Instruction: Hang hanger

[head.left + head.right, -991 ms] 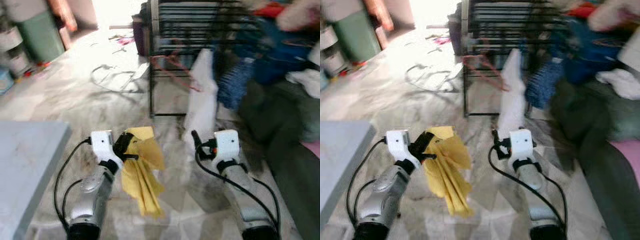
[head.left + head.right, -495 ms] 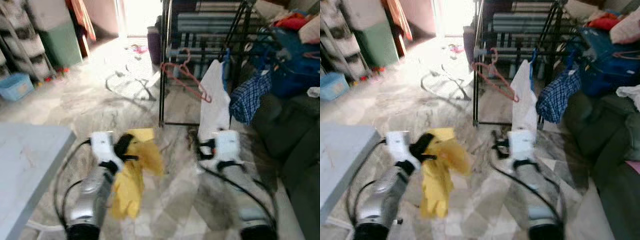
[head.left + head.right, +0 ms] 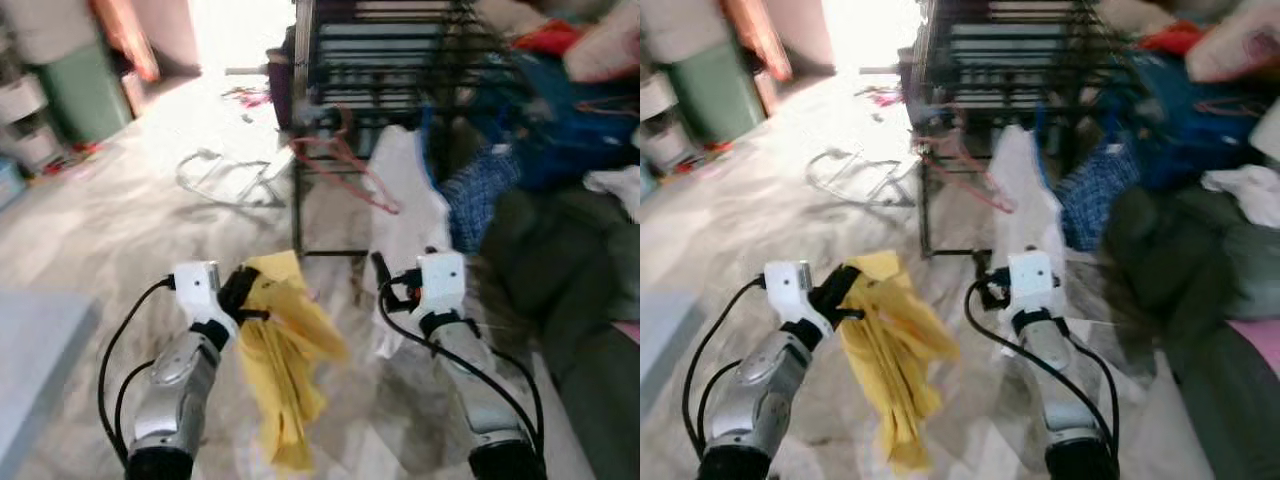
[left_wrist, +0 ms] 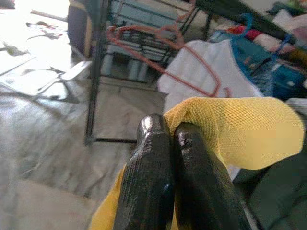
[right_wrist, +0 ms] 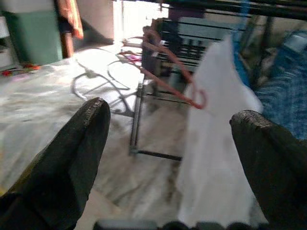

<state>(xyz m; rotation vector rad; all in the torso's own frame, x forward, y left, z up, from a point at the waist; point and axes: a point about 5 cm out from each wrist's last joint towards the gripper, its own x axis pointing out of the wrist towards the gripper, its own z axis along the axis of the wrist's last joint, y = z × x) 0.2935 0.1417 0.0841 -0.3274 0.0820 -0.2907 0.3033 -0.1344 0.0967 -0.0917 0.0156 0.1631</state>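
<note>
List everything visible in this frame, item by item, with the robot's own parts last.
Yellow cloth: one, yellow, hanging from the left gripper.
Drying rack: one, black, ahead on the floor.
Hanger: one, pink-red, hooked on the rack.
White garment: one, white, hanging at the rack.
Checked cloth: one, blue, right of the white garment.
Clothes pile: mixed blue, red and white, far right.
Green bin: one, upper left.
Left gripper: black fingers shut on the yellow cloth.
Right gripper: black fingers open, facing the rack.
</note>
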